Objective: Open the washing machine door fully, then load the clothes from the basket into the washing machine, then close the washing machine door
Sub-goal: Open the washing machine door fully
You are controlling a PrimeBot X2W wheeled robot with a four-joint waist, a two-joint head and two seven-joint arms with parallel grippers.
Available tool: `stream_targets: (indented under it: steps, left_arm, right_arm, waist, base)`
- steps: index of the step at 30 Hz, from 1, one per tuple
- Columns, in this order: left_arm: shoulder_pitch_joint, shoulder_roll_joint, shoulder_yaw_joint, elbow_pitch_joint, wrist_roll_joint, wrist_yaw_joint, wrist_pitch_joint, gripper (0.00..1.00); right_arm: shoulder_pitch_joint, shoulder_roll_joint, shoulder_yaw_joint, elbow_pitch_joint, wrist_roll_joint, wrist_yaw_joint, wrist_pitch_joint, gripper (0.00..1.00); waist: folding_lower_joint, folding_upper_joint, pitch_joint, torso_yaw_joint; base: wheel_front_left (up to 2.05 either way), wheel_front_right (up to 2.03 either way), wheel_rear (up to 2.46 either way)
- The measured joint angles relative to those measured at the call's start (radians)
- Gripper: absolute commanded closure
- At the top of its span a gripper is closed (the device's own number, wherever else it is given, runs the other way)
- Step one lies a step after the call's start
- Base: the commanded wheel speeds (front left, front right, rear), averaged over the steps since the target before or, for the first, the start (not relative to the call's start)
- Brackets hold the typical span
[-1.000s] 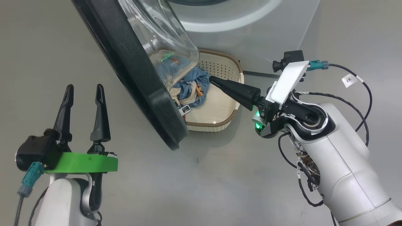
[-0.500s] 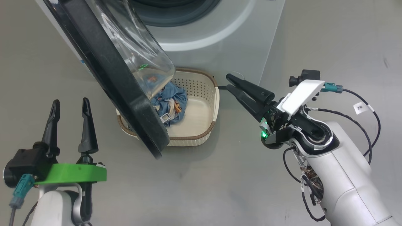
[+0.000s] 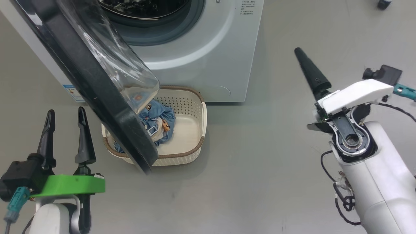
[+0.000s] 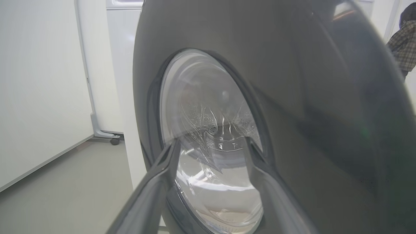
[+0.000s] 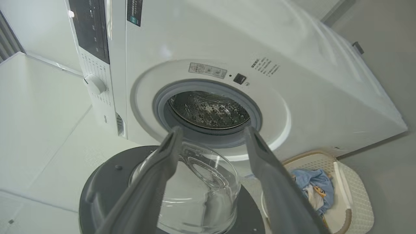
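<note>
On the washing machine (image 3: pixel 224 48) sits a blue label (image 3: pixel 72 93)

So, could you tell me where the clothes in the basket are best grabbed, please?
I'd pinch the raised blue fold at the top of the clothes, coming from above over the bare right side of the basket; the open door overhangs the left half.

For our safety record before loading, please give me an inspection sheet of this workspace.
Surface: grey floor, no spills seen.
Job's things: washing machine door open, hiding the basket's left part in the head view; clothes lie in the basket.
Clutter: small dark object on the floor, far right.
Grippers: left gripper open, empty; right gripper open, empty.
Cables: loose wires hang from the right arm.
Surroundings: white wall panel; a person's checked sleeve.
</note>
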Motion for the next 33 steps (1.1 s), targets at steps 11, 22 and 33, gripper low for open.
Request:
stream_targets:
  steps: [11, 22, 33]
  left_arm:
    - [0.011, 0.000, -0.003, -0.011, 0.000, -0.008, 0.000, 0.00]
    - [0.036, 0.001, 0.004, -0.006, 0.007, -0.009, 0.000, 0.00]
    - [0.073, 0.002, 0.003, 0.002, 0.015, -0.014, 0.000, 0.00]
  right_arm:
    - [0.014, -0.160, 0.004, -0.034, -0.418, 0.005, -0.316, 0.00]
    - [0.127, -0.235, 0.041, -0.039, -0.732, -0.050, -0.401, 0.00]
    - [0.295, -0.192, -0.040, -0.104, -0.887, -0.148, -0.392, 0.00]
  waist:
    - [0.0000, 0.0000, -0.012, -0.025]
    - [0.0000, 0.0000, -0.039, -0.037]
    - [0.0000, 0.0000, -0.067, -0.060]
  base:
    - [0.00, 0.00, 0.00]
    - [0.00, 0.00, 0.00]
    - [0.00, 0.00, 0.00]
